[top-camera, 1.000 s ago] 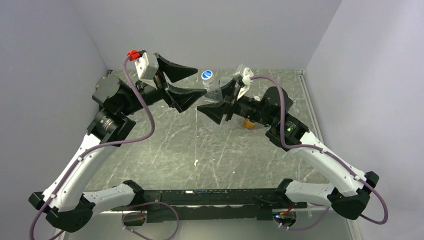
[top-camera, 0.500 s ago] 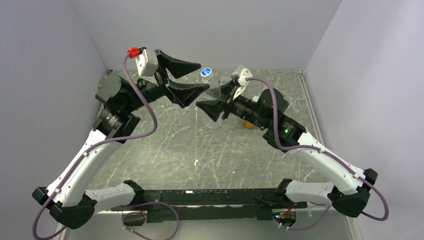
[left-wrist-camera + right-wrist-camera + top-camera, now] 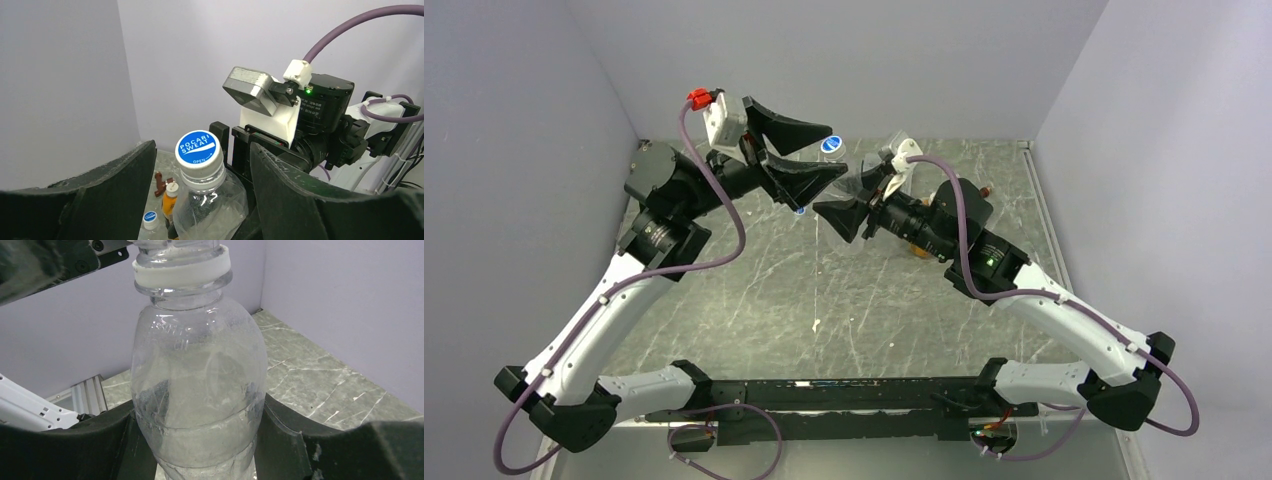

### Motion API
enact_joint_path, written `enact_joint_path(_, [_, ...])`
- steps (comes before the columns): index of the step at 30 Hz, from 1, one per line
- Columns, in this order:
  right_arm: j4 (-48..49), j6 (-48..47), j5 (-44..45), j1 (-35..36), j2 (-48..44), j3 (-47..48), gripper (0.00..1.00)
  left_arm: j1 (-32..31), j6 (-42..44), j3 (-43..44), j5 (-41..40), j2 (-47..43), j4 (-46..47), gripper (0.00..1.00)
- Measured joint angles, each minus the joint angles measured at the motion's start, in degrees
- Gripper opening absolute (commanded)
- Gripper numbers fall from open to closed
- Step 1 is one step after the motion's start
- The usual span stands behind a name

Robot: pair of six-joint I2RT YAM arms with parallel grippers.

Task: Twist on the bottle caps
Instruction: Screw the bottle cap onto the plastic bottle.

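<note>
My right gripper (image 3: 854, 192) is shut on the body of a clear plastic bottle (image 3: 197, 390) and holds it up above the table. The bottle (image 3: 212, 202) has a blue cap (image 3: 198, 147) with a white skirt sitting on its neck; the cap also shows in the top view (image 3: 831, 145). My left gripper (image 3: 834, 152) is open, and its two dark fingers (image 3: 120, 175) stand either side of the cap with a gap on both sides. In the right wrist view the cap's top is cut off by the frame edge.
On the table behind stand an orange bottle (image 3: 169, 202) with a white cap and a small bottle with a blue cap (image 3: 149, 218), with a small brown piece (image 3: 160, 182) near them. The orange bottle (image 3: 919, 250) peeks out under the right arm. Walls enclose the back and both sides.
My left gripper has moved forward and up so its open jaws now flank the cap. My right gripper has carried the bottle slightly left towards it.
</note>
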Motion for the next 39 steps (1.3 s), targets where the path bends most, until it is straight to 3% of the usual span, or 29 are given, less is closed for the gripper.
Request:
enact_joint_path(17, [-0.1,-0.5,1.2,0.7,0.8,0.0,0.28,0.0,-1.3,1.4,0.0,1.3,0.1,0.61])
enact_joint_path(23, [-0.1,-0.5,1.2,0.7,1.0,0.0,0.27,0.0,-1.5,1.6,0.0,1.4,-0.1,0.51])
enact_joint_path(30, [-0.3,-0.9,1.2,0.9,1.4,0.0,0.27,0.3,-1.7,2.6,0.0,2.2,-0.3,0.27])
enact_joint_path(39, [-0.5,-0.9,1.1,0.9,1.4,0.0,0.27,0.3,-1.1,5.1,0.4,2.9,-4.7,0.15])
